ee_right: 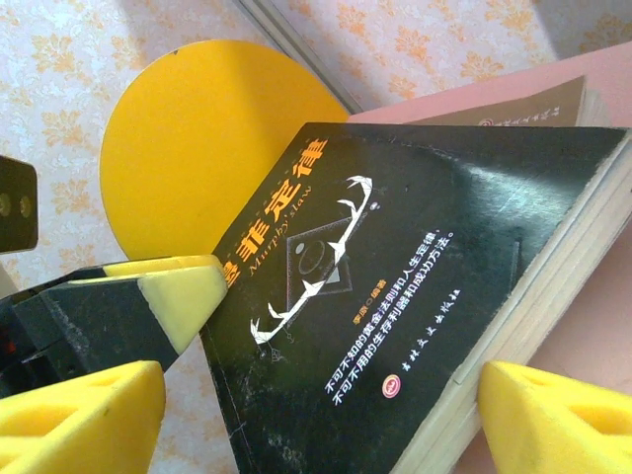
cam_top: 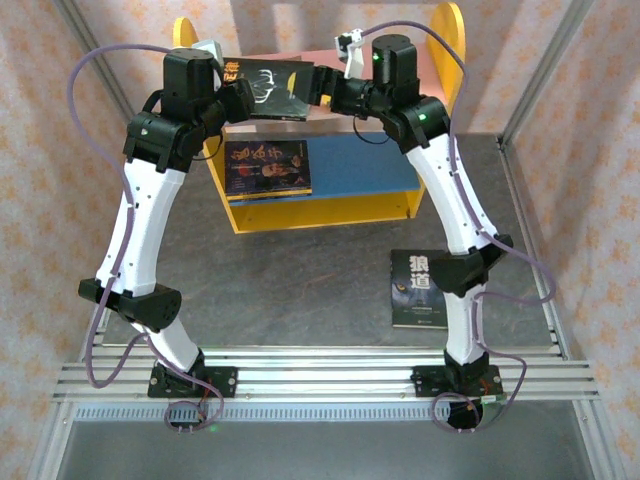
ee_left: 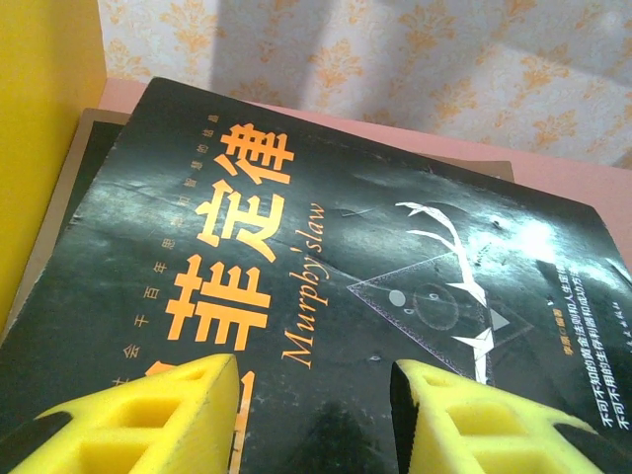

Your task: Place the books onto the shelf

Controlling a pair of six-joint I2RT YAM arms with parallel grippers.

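Two yellow pads [ee_left: 148, 425] frame my left wrist view. The left gripper [ee_left: 316, 380] stands partly open, its tips low over the near end of the black book [ee_left: 326, 247] with the orange characters and "Murphy's law" on its cover, and I see nothing pinched between them.

From the right wrist, the right gripper [ee_right: 321, 395] is spread wide, astride the opposite end of that same book. One pad sits just beside the page edges and the other stands clear, so I read no grip there either.

The black book lies flat on top of a tan book [ee_right: 533, 104]. Both rest on the pink upper board [ee_right: 612, 346] of the shelf [cam_top: 320, 212], close to a round-topped yellow side panel [ee_right: 197, 138].

Overhead, I see the two arms meeting at that board from either side. A second dark book [cam_top: 267, 167] lies flat at the left of the blue lower board [cam_top: 365, 165]. A third dark book [cam_top: 420, 285], with white characters, lies on the table [cam_top: 300, 290] beside the right arm, well apart from the shelf.
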